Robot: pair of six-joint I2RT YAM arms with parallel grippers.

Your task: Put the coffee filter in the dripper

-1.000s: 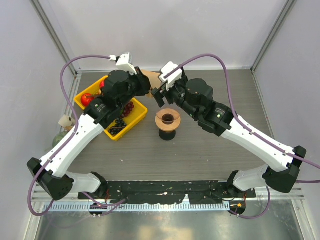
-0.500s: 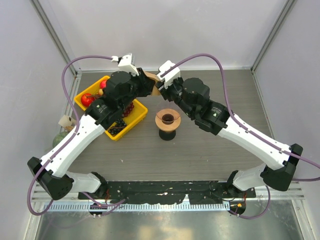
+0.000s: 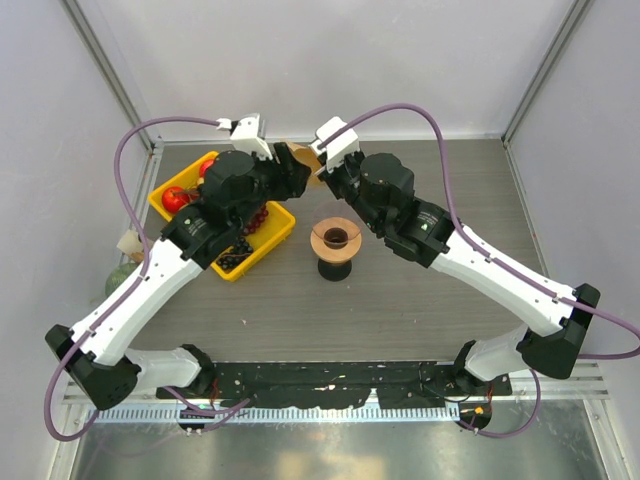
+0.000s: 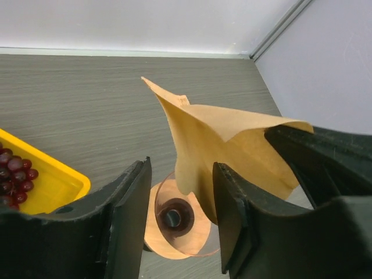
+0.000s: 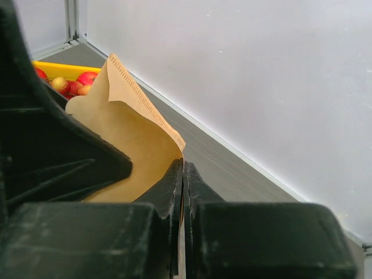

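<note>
Jaws of the right gripper point(image 5: 183, 174) pinch the coffee filter point(image 4: 221, 139); the left gripper's point(image 4: 181, 174) are spread.
The filter is held off the grey wood-grain table point(image 4: 87, 93), near the dripper point(image 3: 335, 240) standing there; plain pale walls point(image 5: 261, 70) enclose it.

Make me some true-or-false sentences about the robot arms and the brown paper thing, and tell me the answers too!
1. The right gripper is pinching the coffee filter. True.
2. The coffee filter is already sitting inside the dripper. False: it is held up in the air, beyond the dripper.
3. The left gripper has its jaws open. True.
4. The yellow tray is full of bananas. False: it holds red fruit and grapes.
5. The dripper has tipped over on its side. False: it stands upright on its black base.
</note>
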